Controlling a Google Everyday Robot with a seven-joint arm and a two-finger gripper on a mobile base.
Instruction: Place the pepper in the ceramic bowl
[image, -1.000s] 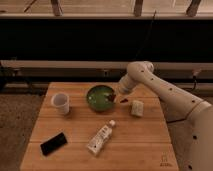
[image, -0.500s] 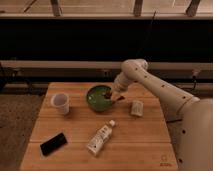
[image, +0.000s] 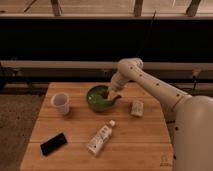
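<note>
- Camera view: a wooden desk (image: 135, 140) stands before a dark wall, with a white robot arm (image: 155, 87) reaching in from the right side.
- The gripper (image: 109, 96) hangs over the right part of the ceramic bowl (image: 97, 102), which sits near the middle of the desk's far edge.
- A small dark-red shape at the gripper's tip looks like the pepper (image: 107, 93), above the bowl's inside; I cannot tell whether the gripper grasps it or has let go.
- A white cup (image: 61, 103) stands upright near the far left corner.
- A white bottle (image: 99, 138) lies on its side near the desk's middle.
- A black phone (image: 53, 143) lies flat near the near left corner.
- A small pale packet (image: 136, 108) rests right of the bowl.
</note>
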